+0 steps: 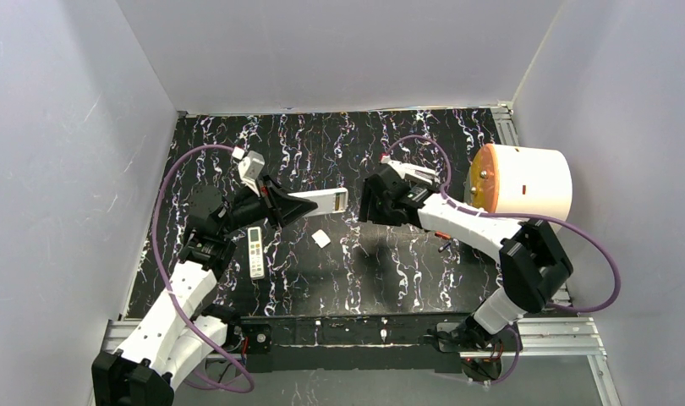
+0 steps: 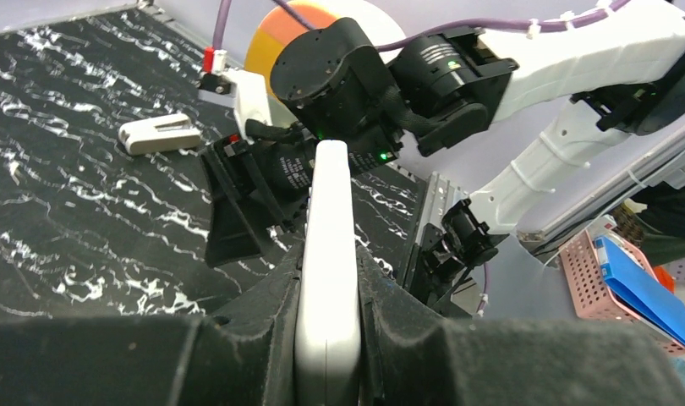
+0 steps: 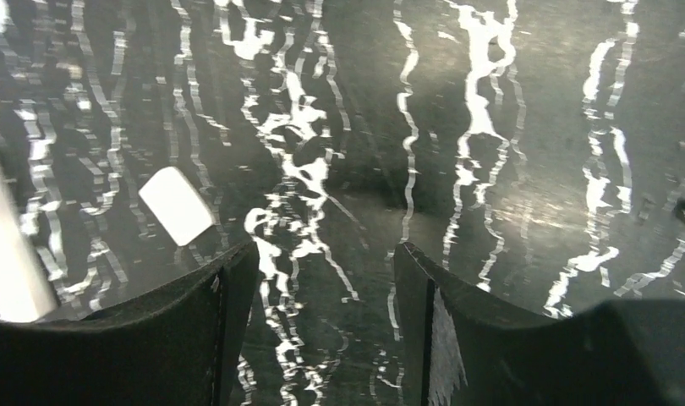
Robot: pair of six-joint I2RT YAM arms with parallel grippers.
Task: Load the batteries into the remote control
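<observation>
the left gripper [image 2: 328, 262] is clamped on a white remote control [image 2: 329, 203], which sits edge-up between its two black fingers and sticks out well past the fingertips. the right gripper [image 3: 324, 258] hangs just off the far end of that remote, facing it, above the black marbled table [image 1: 390, 279]. its fingers stand apart with nothing between them; only the table surface shows through the gap.

a small white cover piece [image 3: 177, 205] lies flat on the table ahead and to the left of the right gripper's fingers, apart from them.

the batteries [image 1: 441, 235] lie on the table behind the right gripper, close beside its forearm, well away from both sets of fingers. they are too small to tell how they point.

a second remote [image 1: 255, 252] lies face-up on the table below the left gripper, nearer that arm's base. a big white roll with an orange end [image 1: 525, 182] stands behind the right gripper, beyond the forearm.
</observation>
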